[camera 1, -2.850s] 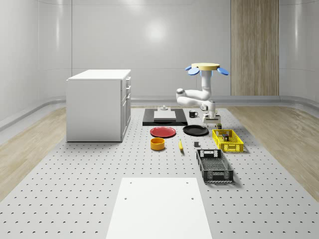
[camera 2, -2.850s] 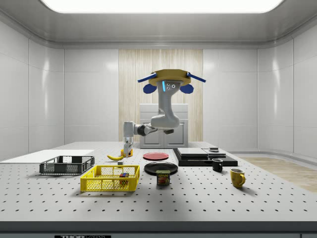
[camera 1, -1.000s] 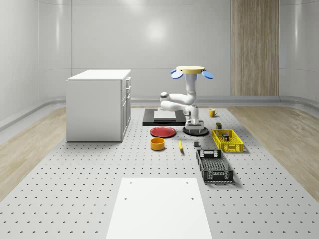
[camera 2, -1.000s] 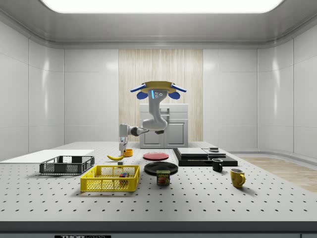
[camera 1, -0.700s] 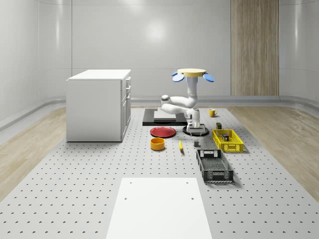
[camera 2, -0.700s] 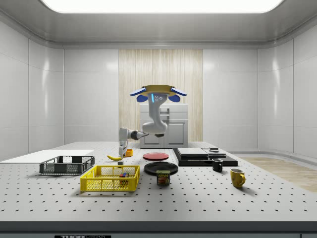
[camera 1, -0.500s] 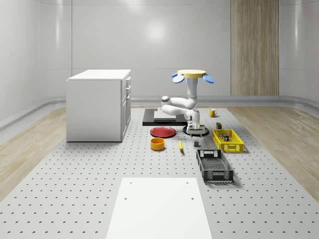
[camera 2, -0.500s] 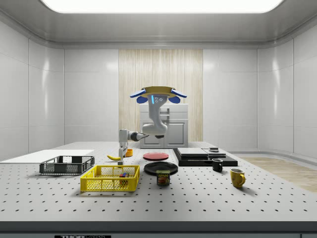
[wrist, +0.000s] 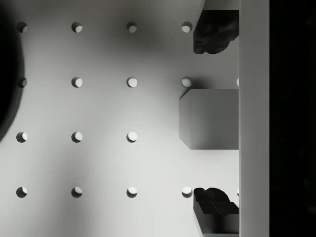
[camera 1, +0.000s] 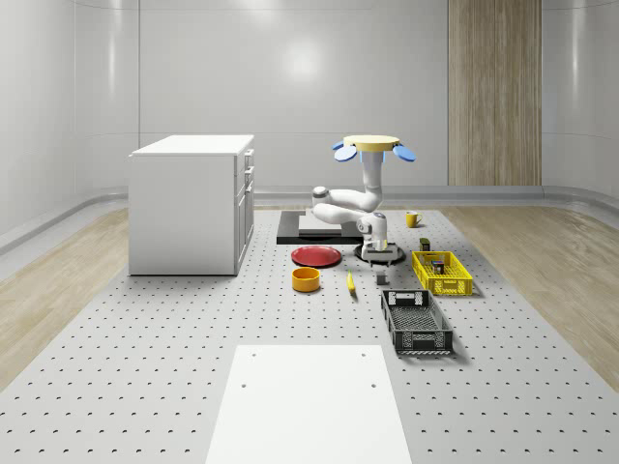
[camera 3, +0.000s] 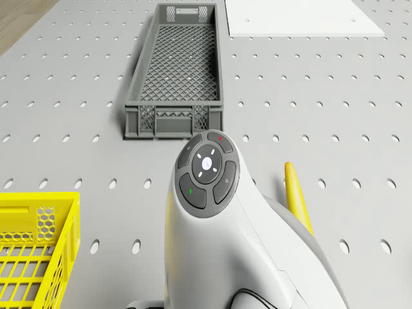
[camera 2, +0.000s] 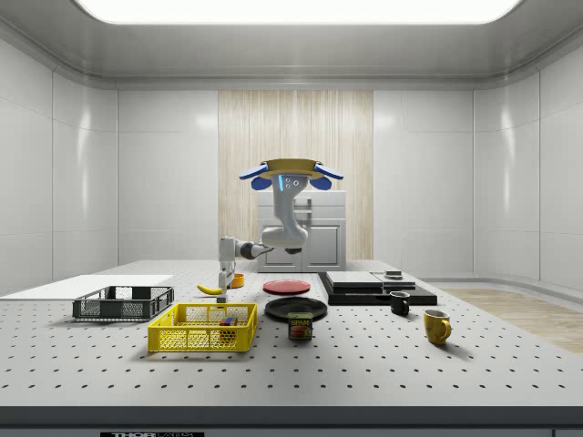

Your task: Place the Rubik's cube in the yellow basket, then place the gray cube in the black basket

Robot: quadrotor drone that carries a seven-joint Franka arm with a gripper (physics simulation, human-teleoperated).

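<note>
Gray cube (wrist: 210,118) now between the lowered end effector (wrist: 213,118) fingers.

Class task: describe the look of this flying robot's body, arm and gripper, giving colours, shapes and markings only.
The drone has a flat, round yellow top with blue rotor guards around it and a lit blue stripe on its white neck. The arm is glossy white with rounded segments and grey joints. A dark grey round button pad on it carries white, green and red marks. The gripper has dark fingertips.
</note>
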